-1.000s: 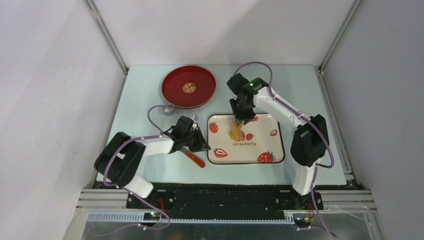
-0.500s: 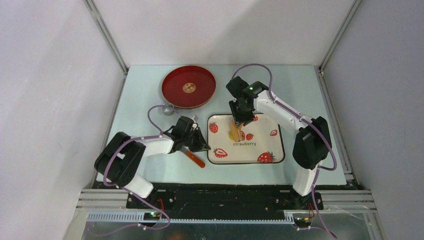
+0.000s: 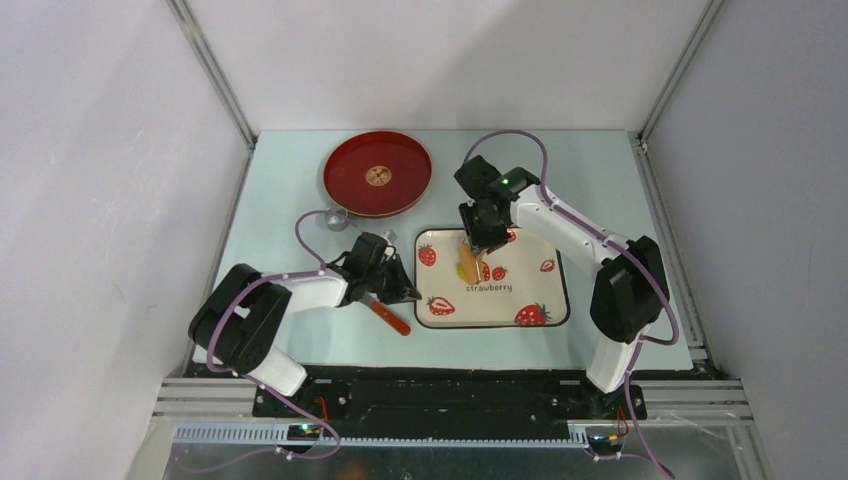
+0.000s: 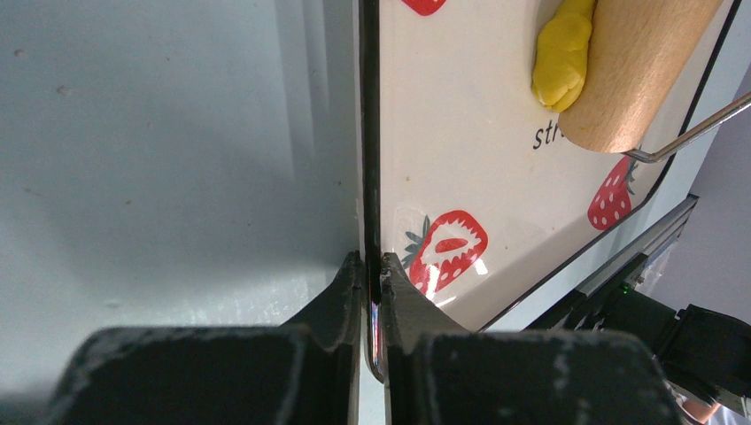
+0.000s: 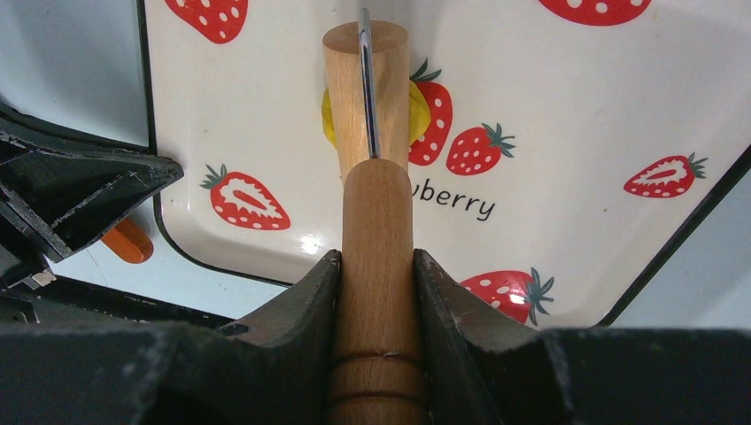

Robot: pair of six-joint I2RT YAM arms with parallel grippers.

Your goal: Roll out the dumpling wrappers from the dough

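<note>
While your left gripper [image 4: 372, 266] has stayed pinched, jaws almost closed, on the thin black rim of the strawberry tray [image 4: 478, 177], your right arm has eased back a little toward its base over the last second. The wooden roller [image 5: 390, 88] has barely shifted on the dough [image 4: 561, 55]. That reads as a short rolling stroke under way, not a finished one. The dough is a thick, lumpy, bright yellow mass near the tray's middle, bulging out from under both sides of the barrel, nowhere near sheet-thin. Your right gripper [image 5: 376, 258] has its jaws partly open, clamped round the smooth turned wooden handle; a bent metal wire joins handle to barrel. The tray looks glossy and slippery, so hold that rim.
</note>
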